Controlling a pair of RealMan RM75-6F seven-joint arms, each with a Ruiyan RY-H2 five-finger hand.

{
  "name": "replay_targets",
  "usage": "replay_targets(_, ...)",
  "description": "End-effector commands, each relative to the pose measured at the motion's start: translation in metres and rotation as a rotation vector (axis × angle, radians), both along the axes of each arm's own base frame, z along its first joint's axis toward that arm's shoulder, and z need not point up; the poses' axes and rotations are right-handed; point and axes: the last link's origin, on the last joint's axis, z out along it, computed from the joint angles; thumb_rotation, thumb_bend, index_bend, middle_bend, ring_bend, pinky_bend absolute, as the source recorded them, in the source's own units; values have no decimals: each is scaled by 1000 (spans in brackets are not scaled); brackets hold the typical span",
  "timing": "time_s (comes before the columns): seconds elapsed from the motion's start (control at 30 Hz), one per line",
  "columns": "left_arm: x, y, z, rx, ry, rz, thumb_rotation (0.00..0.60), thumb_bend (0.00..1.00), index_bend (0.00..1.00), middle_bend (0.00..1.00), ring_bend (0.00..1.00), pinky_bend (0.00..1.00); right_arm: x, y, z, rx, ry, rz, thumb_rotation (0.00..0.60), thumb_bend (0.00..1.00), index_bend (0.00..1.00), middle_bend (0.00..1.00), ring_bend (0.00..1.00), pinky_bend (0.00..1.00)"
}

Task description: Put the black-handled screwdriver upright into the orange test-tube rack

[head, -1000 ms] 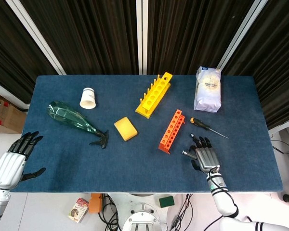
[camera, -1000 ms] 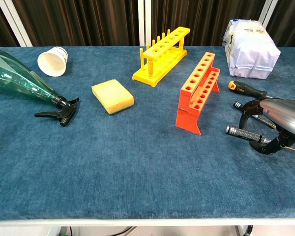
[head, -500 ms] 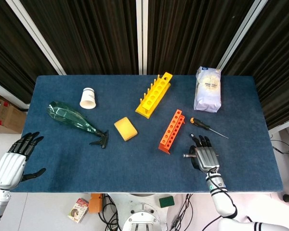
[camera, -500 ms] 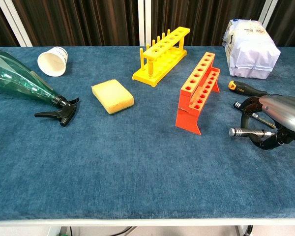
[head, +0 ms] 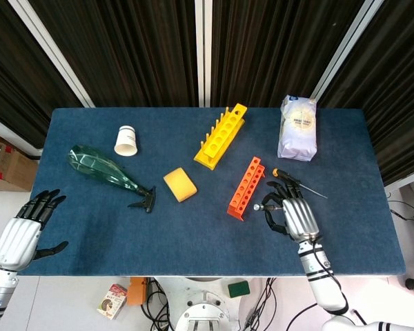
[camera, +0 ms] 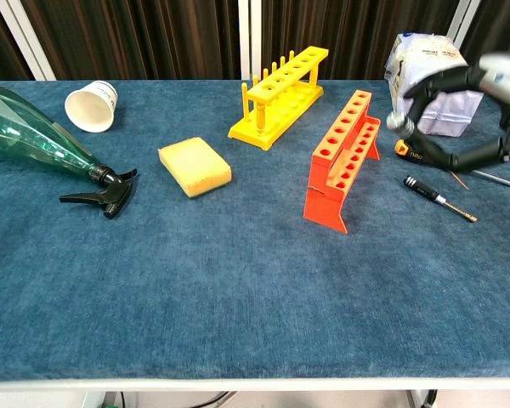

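The black-handled screwdriver (head: 284,176) (camera: 425,155), orange at its butt, lies flat on the blue cloth just right of the orange test-tube rack (head: 246,187) (camera: 344,157). Its thin shaft points away to the right. The rack stands upright with its holes empty. My right hand (head: 295,215) (camera: 491,85) hovers above the table over the screwdriver's handle, with fingers and thumb curved apart and a silver-capped driver held in them. It partly hides the handle in the chest view. My left hand (head: 24,231) hangs open off the table's left front corner, seen only in the head view.
A small black precision driver (camera: 438,195) lies near the screwdriver. A yellow rack (head: 221,136) (camera: 280,95) stands behind the orange one, a white bag (head: 297,127) (camera: 429,81) at the back right. A yellow sponge (head: 180,184), a green spray bottle (head: 103,169) and a white cup (head: 125,140) are further left.
My right hand has lifted off the cloth and moved forward to above the screwdriver's handle, uncovering the small driver. The left hand has barely shifted.
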Motion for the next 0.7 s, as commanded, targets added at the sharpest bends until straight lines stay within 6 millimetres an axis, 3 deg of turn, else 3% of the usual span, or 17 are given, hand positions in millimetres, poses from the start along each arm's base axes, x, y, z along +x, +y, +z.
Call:
replay_targets(0.03,0,1,-1,-3,1,2,600,68,134,86,50,183,29,-20,13,-21,-363,70,600,477,694,176,0,0)
replay_targets(0.37,-3,6,-2,-5,2,13,600,70,134,86,50,184,58,-44,-2,74,-776,77,600,468,718,176,0,0)
replay_targets(0.7,-7,13,-4,-5,3,35,600,70,135,86,50,184,59,-51,-13,150,-870,21,600,446,720,176,0,0)
